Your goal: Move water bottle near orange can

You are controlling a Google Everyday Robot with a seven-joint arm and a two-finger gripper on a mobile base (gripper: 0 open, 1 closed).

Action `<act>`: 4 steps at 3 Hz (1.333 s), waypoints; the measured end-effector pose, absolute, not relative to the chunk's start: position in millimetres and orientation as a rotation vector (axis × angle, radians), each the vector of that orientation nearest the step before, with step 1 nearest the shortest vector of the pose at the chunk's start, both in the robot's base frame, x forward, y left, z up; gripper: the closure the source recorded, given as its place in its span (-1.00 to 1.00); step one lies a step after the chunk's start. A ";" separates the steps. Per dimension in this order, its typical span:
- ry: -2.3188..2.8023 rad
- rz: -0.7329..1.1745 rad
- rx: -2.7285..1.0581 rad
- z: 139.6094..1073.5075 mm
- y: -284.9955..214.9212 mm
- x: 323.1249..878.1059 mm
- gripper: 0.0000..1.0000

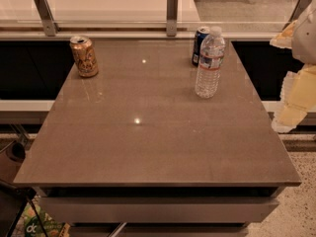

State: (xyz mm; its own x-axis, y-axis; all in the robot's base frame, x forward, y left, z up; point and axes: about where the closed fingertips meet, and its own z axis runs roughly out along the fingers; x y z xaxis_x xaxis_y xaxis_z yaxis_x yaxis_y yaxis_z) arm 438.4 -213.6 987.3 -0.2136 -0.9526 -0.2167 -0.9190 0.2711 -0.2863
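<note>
The water bottle [210, 63] is clear ribbed plastic with a white cap and a white-and-red label band. It stands upright at the back right of the grey table [148, 132]. The orange can [84, 56] is orange-gold with pale graphics and a silver top, and it stands upright at the back left. The two are far apart across the table. My gripper [291, 115] hangs off the table's right edge, to the right of the bottle and apart from it. It holds nothing that I can see.
A dark blue can [199, 45] stands right behind the water bottle, close to it. A glass panel on three metal posts [172, 14] runs along the table's back edge. Dark gear [15, 181] sits on the floor at the front left.
</note>
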 end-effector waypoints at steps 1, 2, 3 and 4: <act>2.201 -0.135 -1.693 988.8 -214.2 439.0 -1.00; 2.227 -0.082 -1.582 985.3 -221.1 448.0 -1.00; 2.246 -0.013 -1.405 978.3 -228.6 460.0 -1.00; 2.227 0.013 -1.226 979.1 -235.6 478.4 -1.00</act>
